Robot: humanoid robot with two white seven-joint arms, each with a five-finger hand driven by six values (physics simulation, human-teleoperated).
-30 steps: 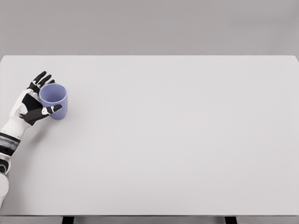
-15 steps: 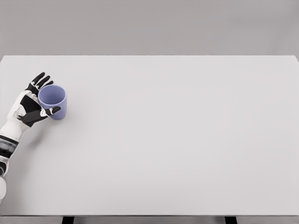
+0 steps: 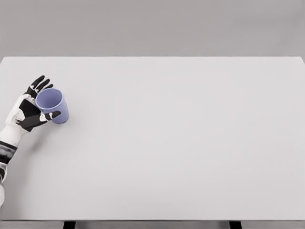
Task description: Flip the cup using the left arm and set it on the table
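A lilac-blue cup [image 3: 56, 110] stands at the far left of the white table [image 3: 181, 133]. Its mouth faces up and leans a little toward the left. My left hand [image 3: 47, 98] holds it from the left side. The thumb [image 3: 51, 115] lies across the cup's front wall and the black fingers [image 3: 37, 85] reach up behind its rim. The left forearm enters from the lower left edge. No right arm shows in the head view.
The table's left edge lies close beside the hand, and its front edge runs along the bottom of the picture. A plain grey wall stands behind the table.
The hand and the cup have shifted slightly to the left. The cup's mouth has tipped more toward the hand.
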